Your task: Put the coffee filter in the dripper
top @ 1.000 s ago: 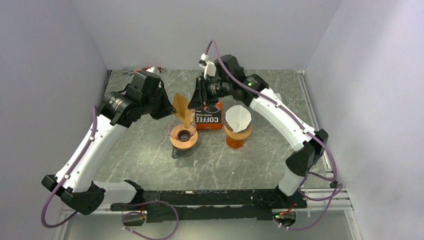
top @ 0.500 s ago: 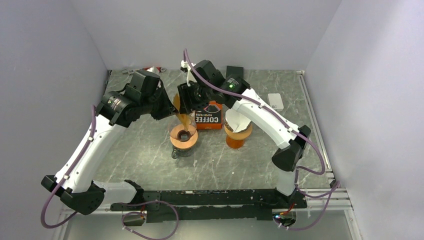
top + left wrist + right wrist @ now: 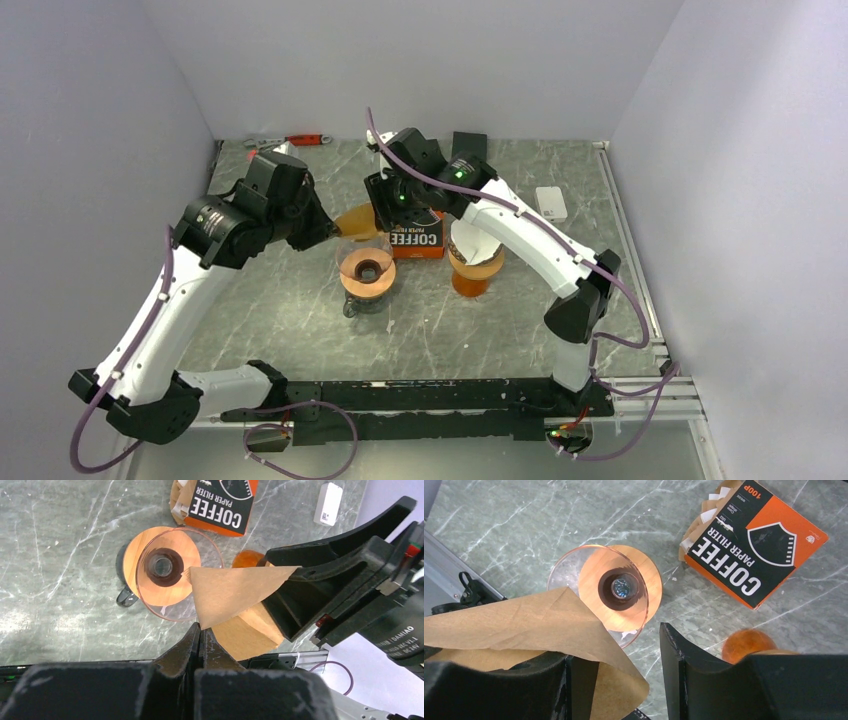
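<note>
The brown paper coffee filter (image 3: 358, 220) hangs just above the far rim of the glass dripper (image 3: 367, 272), which has an orange-brown collar. My left gripper (image 3: 325, 226) is shut on the filter's edge; in the left wrist view its jaws (image 3: 201, 630) pinch the filter (image 3: 235, 587) over the dripper (image 3: 167, 570). My right gripper (image 3: 387, 205) is open at the filter's mouth. In the right wrist view (image 3: 624, 672) one finger (image 3: 574, 680) sits between the filter's two layers (image 3: 534, 625), and the dripper (image 3: 619, 587) lies below.
An orange and black COFFEE filter box (image 3: 418, 238) stands just behind the dripper. A second orange dripper holding a white filter (image 3: 475, 255) is to its right. A small white device (image 3: 551, 202) and a red tool (image 3: 302, 140) lie at the back.
My right gripper has come down to the filter's mouth. My left arm has moved only slightly left, and the filter has tipped from upright to nearly flat.
</note>
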{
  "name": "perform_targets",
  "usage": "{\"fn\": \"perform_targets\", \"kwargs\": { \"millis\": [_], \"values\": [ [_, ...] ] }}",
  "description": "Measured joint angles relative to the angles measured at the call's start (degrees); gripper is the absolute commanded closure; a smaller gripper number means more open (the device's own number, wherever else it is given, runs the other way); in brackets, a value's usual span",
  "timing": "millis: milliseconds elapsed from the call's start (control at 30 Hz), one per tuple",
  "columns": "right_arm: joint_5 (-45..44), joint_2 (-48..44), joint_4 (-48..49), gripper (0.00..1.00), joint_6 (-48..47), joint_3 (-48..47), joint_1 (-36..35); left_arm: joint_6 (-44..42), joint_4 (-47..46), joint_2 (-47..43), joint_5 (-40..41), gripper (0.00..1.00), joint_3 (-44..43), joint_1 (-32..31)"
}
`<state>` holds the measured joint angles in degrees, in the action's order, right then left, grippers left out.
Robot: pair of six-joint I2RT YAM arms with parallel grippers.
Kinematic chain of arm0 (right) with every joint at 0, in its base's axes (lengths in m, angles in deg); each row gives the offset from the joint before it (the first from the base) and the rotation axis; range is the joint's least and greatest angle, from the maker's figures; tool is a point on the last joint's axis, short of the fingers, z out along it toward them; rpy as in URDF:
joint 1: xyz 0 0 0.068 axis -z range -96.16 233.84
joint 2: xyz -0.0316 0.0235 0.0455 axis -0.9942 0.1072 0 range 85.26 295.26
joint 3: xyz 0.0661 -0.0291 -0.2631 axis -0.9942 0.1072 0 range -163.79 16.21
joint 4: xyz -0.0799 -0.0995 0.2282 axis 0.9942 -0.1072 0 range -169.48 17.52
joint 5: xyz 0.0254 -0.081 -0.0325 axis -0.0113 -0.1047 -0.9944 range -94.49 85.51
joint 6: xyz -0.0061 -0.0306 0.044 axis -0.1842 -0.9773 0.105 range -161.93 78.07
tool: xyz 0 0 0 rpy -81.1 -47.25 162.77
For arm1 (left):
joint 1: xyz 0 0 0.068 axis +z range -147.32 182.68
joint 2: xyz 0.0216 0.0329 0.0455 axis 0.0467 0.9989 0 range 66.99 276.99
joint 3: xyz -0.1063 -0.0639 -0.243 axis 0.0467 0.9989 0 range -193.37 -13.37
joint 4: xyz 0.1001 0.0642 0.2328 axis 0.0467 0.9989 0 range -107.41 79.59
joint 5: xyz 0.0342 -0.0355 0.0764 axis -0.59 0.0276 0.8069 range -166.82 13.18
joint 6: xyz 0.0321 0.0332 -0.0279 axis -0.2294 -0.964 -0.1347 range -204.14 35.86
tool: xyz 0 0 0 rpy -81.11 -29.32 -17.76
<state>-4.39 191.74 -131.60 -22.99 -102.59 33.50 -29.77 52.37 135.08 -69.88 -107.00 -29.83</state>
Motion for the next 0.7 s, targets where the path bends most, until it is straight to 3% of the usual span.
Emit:
{"fn": "perform_targets", "kwargs": {
  "millis": [333,700],
  "values": [
    [4.0,-0.1,-0.3,0.44,-0.9,0.0,0.2,0.4,0.9,-0.1,-0.2,1.00,2.2,-0.1],
    [11.2,-1.4,2.9,0.44,1.2,3.6,1.3,1.0,0.7,-0.1,-1.7,1.00,7.9,-0.1]
  ]
}}
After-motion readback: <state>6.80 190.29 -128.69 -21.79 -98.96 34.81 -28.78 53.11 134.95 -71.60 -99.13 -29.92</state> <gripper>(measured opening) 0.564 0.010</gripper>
